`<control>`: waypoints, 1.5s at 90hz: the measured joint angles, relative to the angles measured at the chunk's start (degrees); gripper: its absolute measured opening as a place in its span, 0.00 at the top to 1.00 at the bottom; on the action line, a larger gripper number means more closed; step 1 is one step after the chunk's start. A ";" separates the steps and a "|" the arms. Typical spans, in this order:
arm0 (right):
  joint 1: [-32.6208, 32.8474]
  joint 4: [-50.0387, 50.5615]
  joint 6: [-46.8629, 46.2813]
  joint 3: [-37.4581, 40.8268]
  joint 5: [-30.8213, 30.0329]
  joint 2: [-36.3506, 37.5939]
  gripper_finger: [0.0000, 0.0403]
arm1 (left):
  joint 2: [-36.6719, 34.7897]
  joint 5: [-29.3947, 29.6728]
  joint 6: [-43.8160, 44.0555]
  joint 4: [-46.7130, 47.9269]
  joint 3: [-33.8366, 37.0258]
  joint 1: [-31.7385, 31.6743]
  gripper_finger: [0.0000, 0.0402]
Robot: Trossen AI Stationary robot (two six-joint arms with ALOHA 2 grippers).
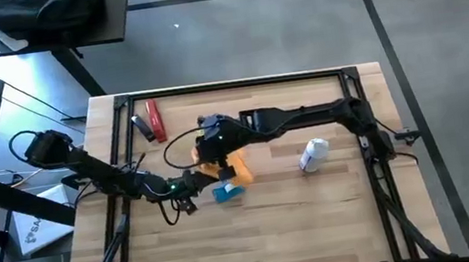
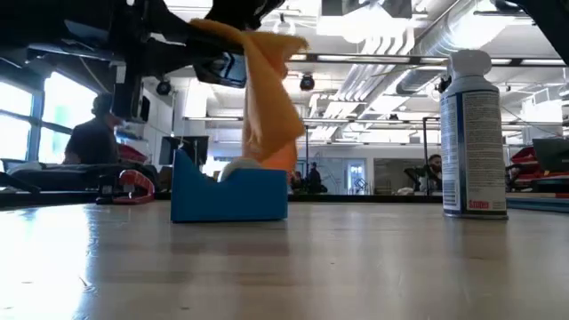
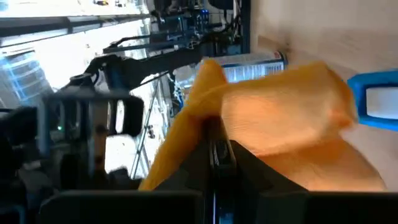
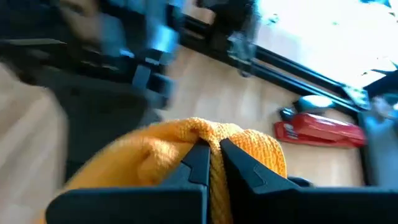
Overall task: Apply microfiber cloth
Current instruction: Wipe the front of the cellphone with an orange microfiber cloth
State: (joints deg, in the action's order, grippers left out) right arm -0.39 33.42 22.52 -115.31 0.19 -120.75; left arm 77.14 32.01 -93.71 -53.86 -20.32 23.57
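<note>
step: right end effector (image 4: 213,163) pinching the one microfiber cloth (image 1: 232,168), lifted, hanging over the single blue block (image 2: 229,193) mid-table | left end effector (image 1: 190,192) pinching it too | next, I'd guess: lower cloth and wipe | farther: one spray can (image 2: 473,133), one red stapler (image 1: 156,119)

Overhead: slanting down. Low: table-level, facing room. 2 wrist cams close on microfiber cloth (image 3: 280,118), shared by all.
</note>
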 joint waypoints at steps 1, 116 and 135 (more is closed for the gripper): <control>-0.02 0.03 0.05 0.00 -0.07 0.00 1.00 | 0.00 0.01 0.01 0.01 0.00 0.00 0.96; 3.24 25.01 -5.96 -0.02 2.48 5.79 1.00 | -1.03 8.90 0.41 -3.65 -0.13 -0.02 0.96; 3.57 18.34 -4.33 -0.03 0.79 5.91 1.00 | -1.01 7.69 0.43 -2.93 -0.07 -0.04 0.96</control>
State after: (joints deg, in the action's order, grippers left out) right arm 3.18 51.76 18.19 -115.34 0.99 -114.84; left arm 76.14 39.70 -93.27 -56.79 -20.38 23.53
